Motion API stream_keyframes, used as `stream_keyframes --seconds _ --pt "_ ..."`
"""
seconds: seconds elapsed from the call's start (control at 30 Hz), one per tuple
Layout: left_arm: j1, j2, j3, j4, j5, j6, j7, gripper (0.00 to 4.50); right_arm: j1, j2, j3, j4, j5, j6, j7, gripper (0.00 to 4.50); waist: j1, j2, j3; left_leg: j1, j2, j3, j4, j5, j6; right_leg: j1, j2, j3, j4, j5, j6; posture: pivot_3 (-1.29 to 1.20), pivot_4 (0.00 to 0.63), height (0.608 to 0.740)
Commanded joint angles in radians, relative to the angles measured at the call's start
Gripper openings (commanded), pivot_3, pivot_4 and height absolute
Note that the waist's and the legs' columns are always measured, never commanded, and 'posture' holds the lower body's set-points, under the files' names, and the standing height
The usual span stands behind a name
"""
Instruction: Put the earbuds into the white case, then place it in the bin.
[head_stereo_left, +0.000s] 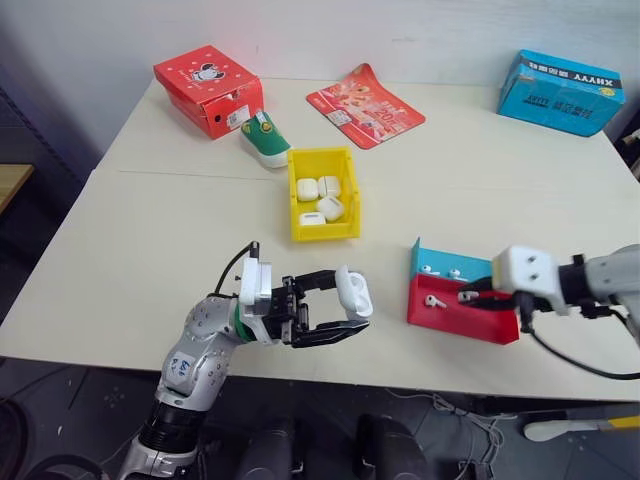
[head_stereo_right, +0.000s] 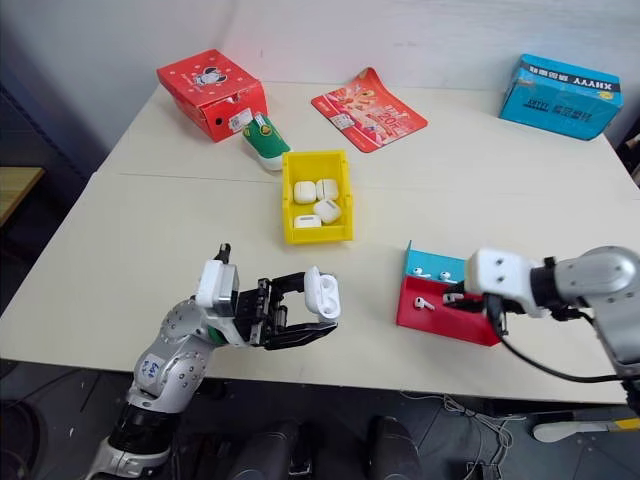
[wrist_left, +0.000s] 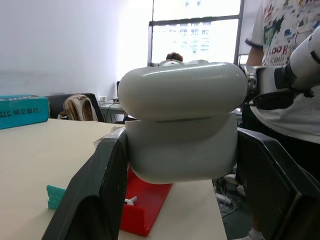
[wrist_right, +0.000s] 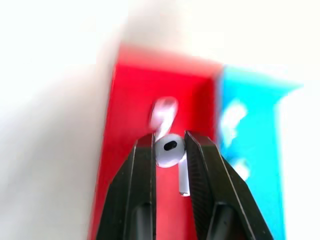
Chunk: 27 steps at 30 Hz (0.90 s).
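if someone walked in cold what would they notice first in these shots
Probably the left gripper near the table's front edge, shut on a glossy white pebble-shaped earbud case held above the tabletop. Next, the right gripper pinching a tiny white stemmed earbud over the shallow red-and-blue tray at front right. Mid-table, a bright yellow plastic bin already holds several white cases.

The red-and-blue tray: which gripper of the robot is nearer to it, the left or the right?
Right. The right gripper is just over the red-and-blue tray, shut on an earbud. The left gripper is off to the tray's left, holding a white case.
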Motion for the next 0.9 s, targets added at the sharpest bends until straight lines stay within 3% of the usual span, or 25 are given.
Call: stream_keyframes --seconds 0.03,0.2,0.27,0.33,0.6,0.9 --pt "-0.061 -0.014 0.044 -0.028 -0.11 0.055 -0.004 2.8 0.0 0.098 -0.163 -0.155 0.363 0.251 -0.146 0.43 -0.001 0.0 0.0 0.0 0.0 -0.001 0.0 0.0 0.0 0.0 0.0 0.0 0.0 0.0 0.0 0.0 0.15 0.74" --pt "-0.14 -0.006 0.05 0.02 -0.148 0.113 -0.053 2.8 -0.061 0.31 -0.257 -0.255 0.816 0.387 -0.494 0.43 -0.004 0.0 0.0 -0.001 0.0 -0.001 -0.001 0.0 0.0 0.0 0.0 -0.001 0.0 0.0 0.0 0.0 0.15 0.74" --pt "-0.178 -0.004 0.053 0.046 -0.171 0.15 -0.078 2.8 -0.096 0.366 -0.245 -0.26 1.02 0.404 -0.638 0.43 -0.004 0.0 0.001 -0.001 0.0 -0.001 -0.001 0.0 0.0 0.0 0.0 -0.001 0.0 0.0 0.0 0.0 0.15 0.74" --pt "-0.217 -0.011 0.057 0.068 -0.187 0.175 -0.094 2.8 -0.111 0.405 -0.219 -0.28 1.117 0.403 -0.713 0.43 -0.004 0.0 0.001 -0.001 0.0 0.0 0.0 0.0 0.0 0.0 0.0 -0.001 0.0 0.0 0.0 0.0 0.15 0.74" --pt "-0.284 -0.046 0.066 0.081 -0.203 0.22 -0.111 2.8 -0.125 0.522 -0.102 -0.396 1.096 0.351 -0.783 0.43 -0.003 0.0 0.001 -0.003 -0.002 0.0 0.0 -0.001 0.003 -0.001 0.001 -0.002 0.002 0.0 0.0 0.0 0.15 0.74" --pt "-0.294 -0.067 0.065 0.074 -0.196 0.231 -0.103 2.8 -0.126 0.544 -0.045 -0.423 1.063 0.325 -0.777 0.43 -0.004 0.0 0.001 -0.005 -0.002 0.0 0.002 -0.001 0.004 -0.001 0.002 -0.002 0.002 0.0 0.001 0.0 0.15 0.74"
